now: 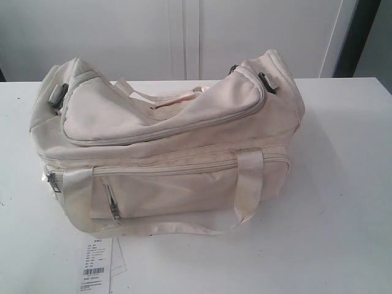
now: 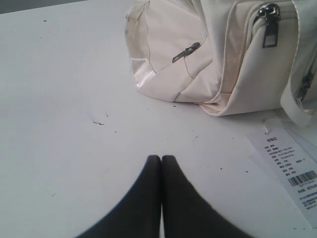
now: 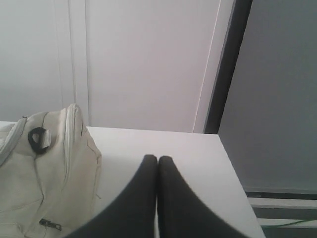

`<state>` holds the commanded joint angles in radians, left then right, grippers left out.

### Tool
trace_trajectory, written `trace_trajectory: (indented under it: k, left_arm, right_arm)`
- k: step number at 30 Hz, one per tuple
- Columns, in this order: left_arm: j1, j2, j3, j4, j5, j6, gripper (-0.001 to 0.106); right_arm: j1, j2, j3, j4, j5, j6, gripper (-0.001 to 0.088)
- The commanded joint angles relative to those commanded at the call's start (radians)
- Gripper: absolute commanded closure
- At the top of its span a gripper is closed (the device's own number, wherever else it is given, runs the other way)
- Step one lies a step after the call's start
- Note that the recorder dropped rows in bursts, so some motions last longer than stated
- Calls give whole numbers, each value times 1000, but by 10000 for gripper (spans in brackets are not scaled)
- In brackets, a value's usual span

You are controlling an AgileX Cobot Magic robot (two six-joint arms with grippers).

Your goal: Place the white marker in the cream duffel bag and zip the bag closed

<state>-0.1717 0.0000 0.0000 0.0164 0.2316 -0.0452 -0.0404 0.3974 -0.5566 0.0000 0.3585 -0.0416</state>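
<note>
- Pale wall panels behind white flat surface (image 1: 343, 184).
- Mid-surface: large soft cream fabric duffel bag (image 1: 165, 153), flap down; white marker not visible anywhere.
- Both pressed together, empty: left pincer (image 2: 161, 159), right pincer (image 3: 157, 159).
- Prob. next: nothing more at the bag, both pincers stay away, empty.

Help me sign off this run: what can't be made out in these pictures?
- White marker: in no view; the fabric of the cream duffel bag hides its inside.
- Print on the paper tag: too small in the exterior view, cut off by the bottom edge.
- Bag's far side, exterior view: hidden by the bag itself.
</note>
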Motion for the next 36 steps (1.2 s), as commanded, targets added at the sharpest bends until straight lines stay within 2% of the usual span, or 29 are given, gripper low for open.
trace_trajectory:
  k: [11, 25, 36]
  left_arm:
    - [0, 0, 0, 0, 0, 0, 1053]
    - [0, 0, 0, 0, 2, 0, 1053]
    - [0, 0, 0, 0, 2, 0, 1053]
  right_arm:
    - [0, -114, 144, 0, 0, 0, 868]
    - [0, -317, 396, 7, -8, 0, 868]
    - [0, -362, 495, 7, -10, 0, 868]
